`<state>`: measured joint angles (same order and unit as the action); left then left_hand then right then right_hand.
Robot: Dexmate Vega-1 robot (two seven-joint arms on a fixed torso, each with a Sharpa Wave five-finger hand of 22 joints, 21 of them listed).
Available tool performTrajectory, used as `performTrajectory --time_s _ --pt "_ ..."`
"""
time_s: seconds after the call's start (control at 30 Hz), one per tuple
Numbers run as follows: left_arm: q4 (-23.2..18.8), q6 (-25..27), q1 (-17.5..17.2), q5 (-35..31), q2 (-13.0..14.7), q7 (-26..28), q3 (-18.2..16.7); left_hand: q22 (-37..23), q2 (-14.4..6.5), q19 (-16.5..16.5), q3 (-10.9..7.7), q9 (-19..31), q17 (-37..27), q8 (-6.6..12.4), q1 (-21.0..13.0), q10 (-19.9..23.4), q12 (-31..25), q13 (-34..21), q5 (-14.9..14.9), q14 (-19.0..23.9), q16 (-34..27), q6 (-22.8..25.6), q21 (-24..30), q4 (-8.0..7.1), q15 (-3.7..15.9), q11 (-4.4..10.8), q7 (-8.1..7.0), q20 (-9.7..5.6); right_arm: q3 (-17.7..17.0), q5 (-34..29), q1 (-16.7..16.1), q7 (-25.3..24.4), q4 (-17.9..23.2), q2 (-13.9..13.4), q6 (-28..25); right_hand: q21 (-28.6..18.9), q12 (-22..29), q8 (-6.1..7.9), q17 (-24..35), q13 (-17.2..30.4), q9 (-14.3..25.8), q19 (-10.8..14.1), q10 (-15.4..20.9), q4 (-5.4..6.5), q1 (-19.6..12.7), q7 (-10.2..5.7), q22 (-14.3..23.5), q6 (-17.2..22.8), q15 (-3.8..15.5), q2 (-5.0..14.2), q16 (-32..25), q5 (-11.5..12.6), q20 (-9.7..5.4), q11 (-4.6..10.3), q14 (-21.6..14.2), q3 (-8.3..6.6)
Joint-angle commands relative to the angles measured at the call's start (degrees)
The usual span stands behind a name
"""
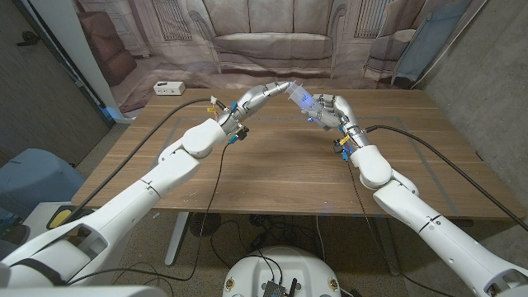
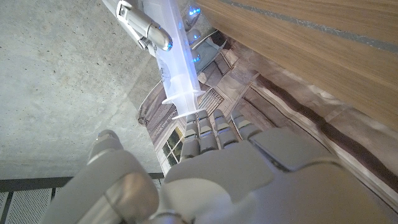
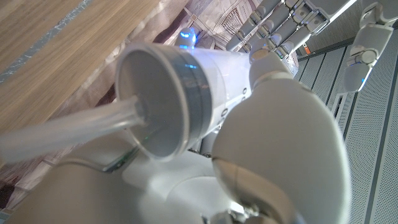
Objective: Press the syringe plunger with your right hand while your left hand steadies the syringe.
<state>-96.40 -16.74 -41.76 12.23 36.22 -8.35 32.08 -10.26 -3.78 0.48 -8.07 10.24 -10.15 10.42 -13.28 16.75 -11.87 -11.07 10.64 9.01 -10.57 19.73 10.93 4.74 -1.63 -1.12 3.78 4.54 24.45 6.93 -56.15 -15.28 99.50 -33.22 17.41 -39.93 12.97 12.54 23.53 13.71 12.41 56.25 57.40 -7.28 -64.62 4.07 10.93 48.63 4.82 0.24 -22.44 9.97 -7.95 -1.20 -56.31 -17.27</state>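
Starting at the left, a white power strip [image 1: 168, 87] lies near the far corner of the wooden surface [image 1: 280, 169]. Our left arm reaches in from the lower left and rises toward the middle, and our left hand [image 1: 262, 95] is lifted above the wood with its fingertips just touching one end of the syringe [image 1: 299, 96]. In the left wrist view those fingers reach just beneath the flange of the clear barrel. The syringe hangs in the air between both hands, well above the surface, slanting down toward the right. Moving right, our right hand [image 1: 332, 110] meets the syringe's other end, palm turned toward it. In the right wrist view the barrel's nozzle end sits by that palm with the fingers curled about it, so we judge it braced for pressing. Our right arm bends back to the lower right.
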Motion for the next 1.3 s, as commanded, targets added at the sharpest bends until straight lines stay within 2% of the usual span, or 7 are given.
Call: performTrajectory --time_s 0.03,0.4,0.47,0.67,0.87,1.1,1.3 --pt "-0.4 0.1 -0.6 1.0 0.1 0.1 -0.6 -0.1 -0.2 0.1 -0.21 0.1 -0.1 0.60 -0.3 0.6 -0.5 -0.2 0.3 0.2 -0.2 0.5 0.4 0.21 -0.26 -0.38 0.03 0.47 -0.1 -0.1 -0.3 -0.2 0.3 -0.1 -0.2 -0.6 0.1 0.18 0.2 0.3 0.2 -0.9 0.6 3.84 -3.3 -5.34 -0.1 6.2 6.12 9.80 0.1 0.4 -0.61 0.29 -4.2 -3.73" --pt "-0.5 -0.4 -0.9 1.0 0.0 1.1 -1.2 -0.1 -0.2 0.4 -0.23 0.1 -0.1 0.53 -0.3 0.5 -0.4 -0.2 0.3 0.4 -0.2 0.5 0.6 0.29 0.03 0.47 -0.53 0.75 -0.1 -0.2 -0.5 -0.3 0.6 -0.2 -0.6 -1.1 0.1 0.16 0.1 0.4 0.2 -1.4 0.6 3.82 -3.2 -5.45 -0.1 6.3 5.96 9.71 0.4 0.4 -0.43 0.18 -4.0 -3.68" --pt "-0.4 -0.5 -1.0 1.1 -0.1 1.2 -1.2 -0.1 -0.2 0.5 -0.24 0.1 -0.1 0.23 -0.4 0.3 -0.3 -0.2 0.3 0.5 -0.3 -0.3 0.6 0.33 0.09 0.74 -1.38 0.80 -0.1 -0.2 -0.6 -0.3 0.8 -0.2 -0.7 -1.2 0.1 0.14 0.2 0.4 0.2 -1.5 0.5 3.84 -3.2 -5.43 -0.1 6.3 5.87 9.69 0.4 0.4 -0.41 0.23 -3.9 -3.65" --pt "-0.4 -0.6 -1.1 1.2 -0.1 1.2 -1.2 -0.1 -0.2 0.5 -0.25 0.1 -0.1 -0.17 -0.5 -0.4 0.0 -0.2 0.2 0.3 -0.2 -1.8 0.5 0.44 0.04 0.81 -2.15 1.47 -0.2 -0.4 -0.7 -0.4 1.1 -0.4 -0.9 -1.4 0.1 0.14 0.3 0.5 0.3 -1.6 0.6 3.88 -3.1 -5.35 -0.1 6.3 5.94 9.75 0.4 0.4 -0.41 0.39 -3.9 -3.65" --pt "-0.7 -0.5 -1.3 1.0 -0.1 1.5 -1.3 -0.1 -0.2 0.5 -0.33 0.1 -0.1 -0.45 -0.7 -1.2 0.2 -0.2 0.3 0.0 0.0 -3.4 0.5 0.57 0.18 1.83 -3.61 1.63 -0.2 -0.4 -0.8 -0.3 1.3 -0.5 -1.0 -1.6 0.1 0.10 0.4 0.5 0.3 -2.0 0.6 3.82 -3.1 -5.46 -0.1 6.3 5.94 9.71 0.5 0.4 -0.36 0.55 -3.8 -3.67" --pt "-1.1 -0.3 -1.5 0.9 0.0 1.9 -1.4 -0.1 -0.3 0.5 -0.40 0.1 -0.1 -0.35 -0.9 -2.4 0.6 -0.2 0.3 -0.5 0.1 -3.8 0.5 0.67 0.21 2.15 -3.58 1.88 -0.3 -0.3 -0.8 -0.3 1.3 -0.5 -0.8 -1.9 0.2 0.10 0.6 0.6 0.3 -2.2 0.7 3.82 -3.1 -5.37 -0.2 6.3 5.89 9.70 0.4 0.3 -0.26 0.16 -3.9 -3.63" --pt "-1.5 -0.2 -1.8 0.5 0.2 2.7 -1.8 -0.1 -0.3 0.3 -0.45 0.1 -0.1 0.22 -1.0 -2.7 0.6 -0.2 0.2 -0.8 0.1 -2.8 0.4 0.75 0.23 1.95 -3.30 2.04 -0.4 -0.4 -0.9 -0.3 1.3 -0.7 -1.0 -2.1 0.2 0.09 0.7 0.7 0.3 -2.4 0.6 3.82 -3.0 -5.49 -0.2 6.3 5.95 9.69 0.5 0.3 -0.25 0.42 -3.9 -3.63"
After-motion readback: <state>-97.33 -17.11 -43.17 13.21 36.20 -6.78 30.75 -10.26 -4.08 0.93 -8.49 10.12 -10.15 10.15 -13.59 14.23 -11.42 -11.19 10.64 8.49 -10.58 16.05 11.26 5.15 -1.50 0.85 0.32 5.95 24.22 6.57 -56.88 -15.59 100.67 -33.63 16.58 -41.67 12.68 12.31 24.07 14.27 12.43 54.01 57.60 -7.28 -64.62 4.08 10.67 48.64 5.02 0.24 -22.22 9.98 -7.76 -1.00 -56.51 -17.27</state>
